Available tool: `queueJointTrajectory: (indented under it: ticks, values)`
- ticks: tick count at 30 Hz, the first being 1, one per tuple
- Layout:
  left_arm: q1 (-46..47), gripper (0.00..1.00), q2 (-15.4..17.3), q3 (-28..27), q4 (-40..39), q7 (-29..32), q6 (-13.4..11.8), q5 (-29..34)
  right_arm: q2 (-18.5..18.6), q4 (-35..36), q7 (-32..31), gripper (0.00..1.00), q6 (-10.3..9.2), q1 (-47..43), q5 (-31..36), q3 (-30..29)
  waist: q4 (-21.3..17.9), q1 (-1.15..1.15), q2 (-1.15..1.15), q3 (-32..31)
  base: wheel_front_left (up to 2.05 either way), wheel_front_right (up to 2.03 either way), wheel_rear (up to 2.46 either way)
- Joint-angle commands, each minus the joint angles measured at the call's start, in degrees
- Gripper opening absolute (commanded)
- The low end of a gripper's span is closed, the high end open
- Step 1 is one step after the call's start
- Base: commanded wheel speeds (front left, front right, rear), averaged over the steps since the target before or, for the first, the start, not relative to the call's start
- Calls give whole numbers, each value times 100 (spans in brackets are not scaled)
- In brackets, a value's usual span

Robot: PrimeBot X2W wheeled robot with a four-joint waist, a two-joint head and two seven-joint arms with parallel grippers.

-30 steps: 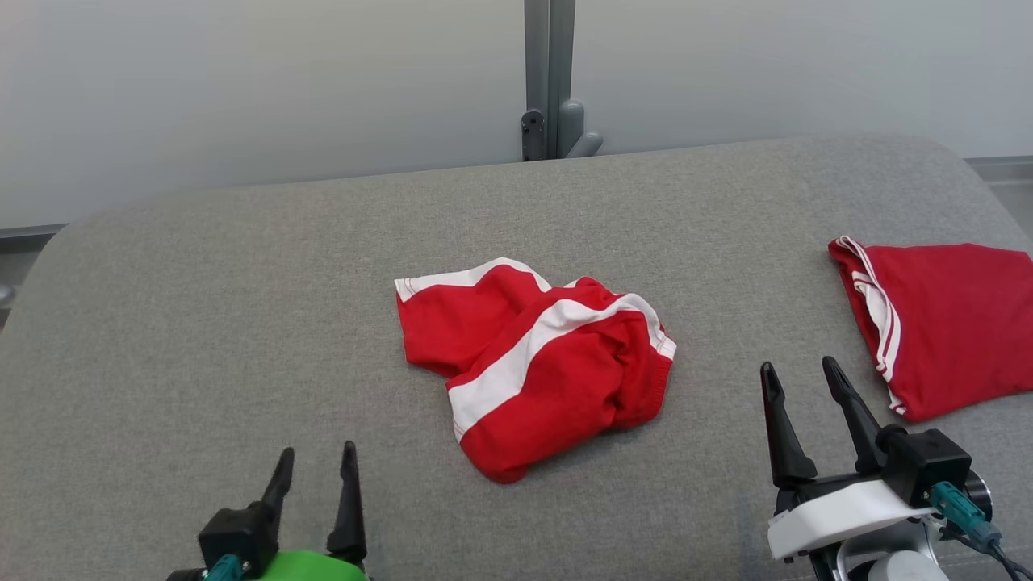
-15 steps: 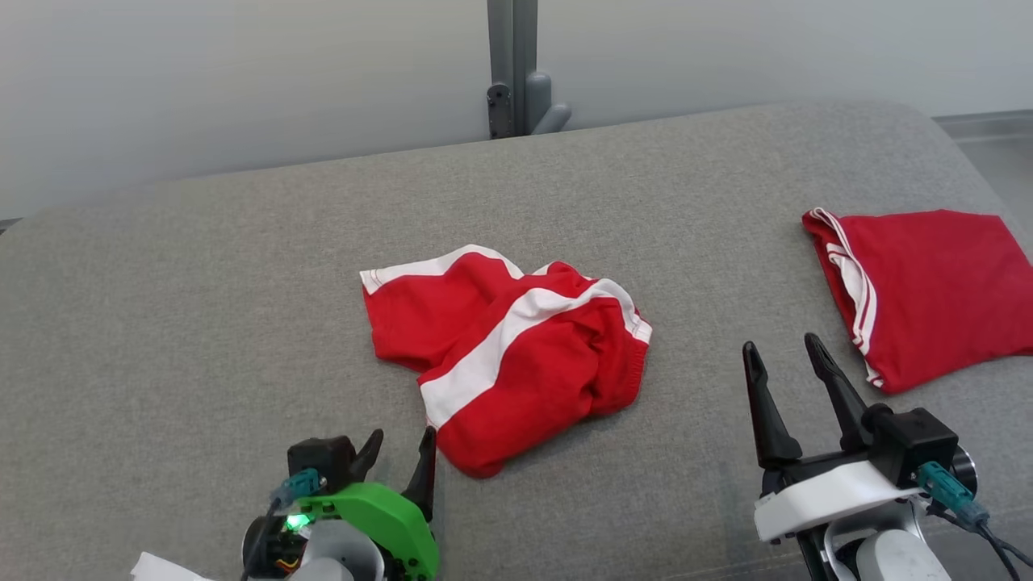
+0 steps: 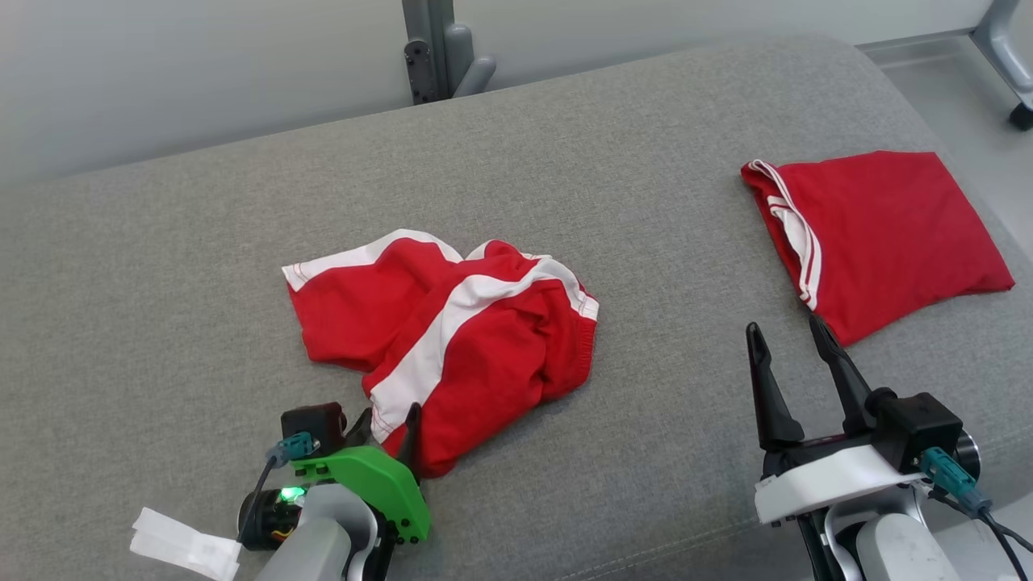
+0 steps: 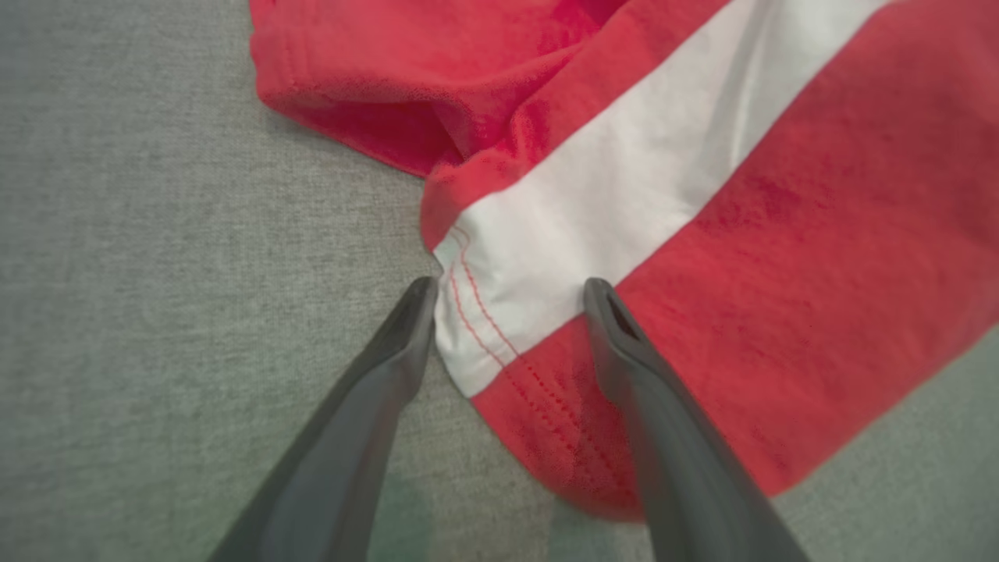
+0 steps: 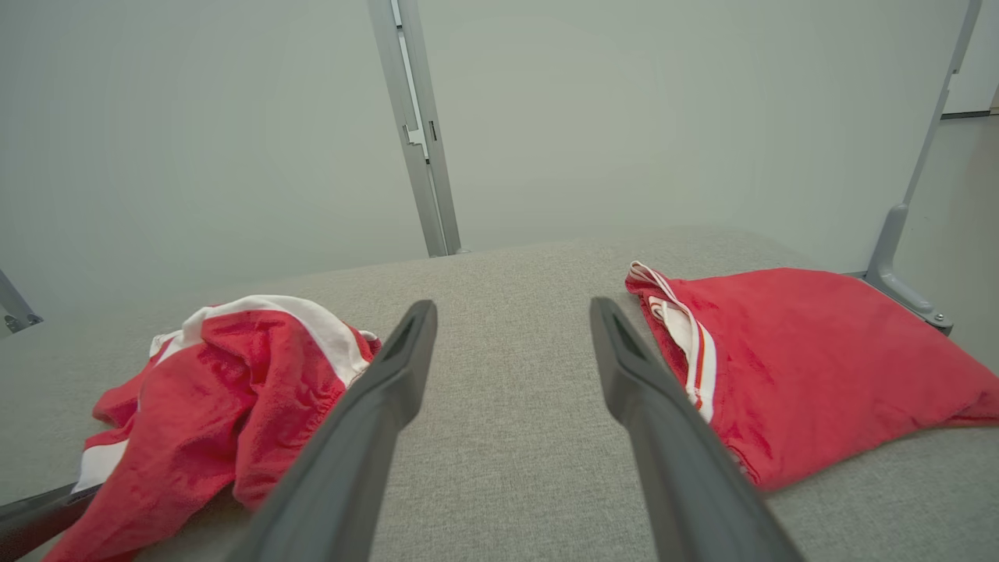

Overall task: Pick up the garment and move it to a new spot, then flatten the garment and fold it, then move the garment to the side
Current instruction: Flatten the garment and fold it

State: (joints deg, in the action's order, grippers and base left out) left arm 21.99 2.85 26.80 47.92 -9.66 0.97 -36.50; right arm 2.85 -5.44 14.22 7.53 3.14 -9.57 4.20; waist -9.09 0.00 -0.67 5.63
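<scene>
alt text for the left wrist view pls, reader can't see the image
The left gripper, jaws open, brackets the stitched hem of a crumpled red garment just where its broad white stripe ends. The garment lies on a grey fabric surface.

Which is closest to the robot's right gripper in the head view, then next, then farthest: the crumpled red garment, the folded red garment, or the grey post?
1. The folded red garment, just past the right gripper, up and to its right.
2. The crumpled red garment, off to its left, mid-picture.
3. The grey post, at the very back, upper left.
</scene>
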Motion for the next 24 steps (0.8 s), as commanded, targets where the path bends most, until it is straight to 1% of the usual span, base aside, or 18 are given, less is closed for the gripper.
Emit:
queueJointTrajectory:
  ticks: [1,2,3,4,10,14,16,20,21,24]
  values:
    - [141,49,12,49,91,-49,0,-112,9,-2,38,100,-9,67,4,-15,-104,0,67,90,0,0,0]
    - [170,34,11,88,155,-74,10,-166,9,-5,40,100,-9,70,4,-20,-111,0,67,93,0,0,0]
    - [197,7,12,118,198,-116,21,-192,9,-8,47,100,-9,69,6,-32,-111,0,67,93,0,0,0]
    - [234,0,12,137,225,-178,25,-213,9,-16,42,100,-9,66,7,-47,-104,0,67,89,0,0,0]
    - [400,0,18,170,309,-457,-15,-185,9,-44,72,100,-9,4,-13,-100,41,0,67,-17,0,0,0]
    - [417,0,215,94,170,-525,-62,-28,9,-72,78,100,-9,-72,-31,-104,196,0,67,-133,0,0,0]
    - [384,0,353,52,37,-542,-94,11,10,-84,85,100,-9,-110,-40,-110,276,0,67,-195,0,0,0]
    - [265,0,737,3,-313,-544,-179,144,9,-110,96,100,-9,-184,-77,-95,413,0,67,-308,0,0,0]
    - [186,0,937,-9,-526,-450,-215,175,10,-124,100,100,-9,-213,-92,-76,466,0,67,-354,0,0,0]
    - [44,0,1223,23,-868,-135,-268,196,10,-138,101,100,-9,-260,-121,-46,522,0,67,-392,0,0,0]
